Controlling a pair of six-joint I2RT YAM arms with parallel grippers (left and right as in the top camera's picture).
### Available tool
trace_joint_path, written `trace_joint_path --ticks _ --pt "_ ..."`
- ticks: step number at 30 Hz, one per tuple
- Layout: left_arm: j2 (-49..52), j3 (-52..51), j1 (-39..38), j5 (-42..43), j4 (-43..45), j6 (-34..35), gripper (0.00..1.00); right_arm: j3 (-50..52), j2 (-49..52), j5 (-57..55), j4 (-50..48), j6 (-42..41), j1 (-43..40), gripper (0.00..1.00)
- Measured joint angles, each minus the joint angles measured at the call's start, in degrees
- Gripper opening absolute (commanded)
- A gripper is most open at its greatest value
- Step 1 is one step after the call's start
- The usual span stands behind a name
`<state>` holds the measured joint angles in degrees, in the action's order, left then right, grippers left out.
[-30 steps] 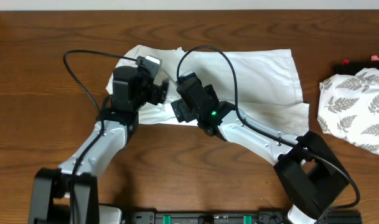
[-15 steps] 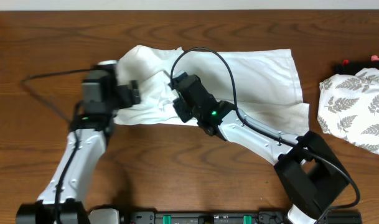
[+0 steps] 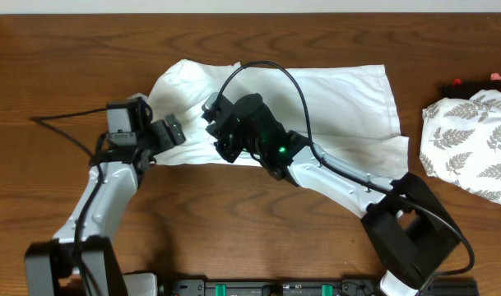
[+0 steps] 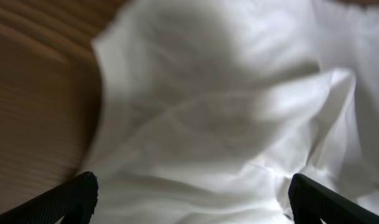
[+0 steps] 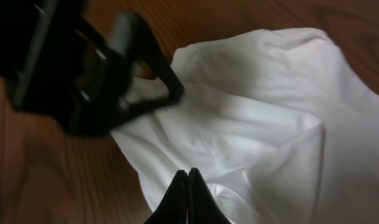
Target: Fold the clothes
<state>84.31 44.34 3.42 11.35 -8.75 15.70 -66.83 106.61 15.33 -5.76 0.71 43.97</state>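
The clothes [image 3: 340,99], a white T-shirt, lie crumpled across the middle of the wooden table, with a raised fold at the left end [image 4: 226,106]. My right gripper [image 3: 215,127] is over the shirt's lower left part. Its jaws are pressed together [image 5: 188,174]. My left gripper [image 3: 169,138] stands wide open at the shirt's left edge. Its two black fingertips [image 4: 77,193] straddle the cloth without touching it. The chest graphic is hidden.
A grey-and-white fern-print cloth [image 3: 472,144] lies at the right edge, with a small dark and red object [image 3: 464,85] behind it. Black cables loop above both arms. The left arm's gripper [image 5: 114,68] shows close in the right wrist view, over bare wood.
My left arm has drawn back to the left, to the shirt's left edge, and stays open. My right gripper has shut above the shirt and shifted slightly left.
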Motion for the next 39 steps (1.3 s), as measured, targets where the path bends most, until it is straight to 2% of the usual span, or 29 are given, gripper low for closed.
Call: trace_joint_path --ticks 10,16,39 --pt "7.8 0.0 -1.0 2.5 -0.2 0.0 0.98 0.0 5.4 3.1 -3.9 -0.3 0.0 0.01" --pt "11.2 1.4 -1.0 2.3 -0.5 0.0 0.98 0.0 5.6 0.4 -4.6 -0.5 0.0 0.01" --pt "12.0 2.9 -1.2 1.5 -2.7 1.0 0.98 -0.2 13.5 -2.5 -7.4 -4.9 -0.1 0.01"
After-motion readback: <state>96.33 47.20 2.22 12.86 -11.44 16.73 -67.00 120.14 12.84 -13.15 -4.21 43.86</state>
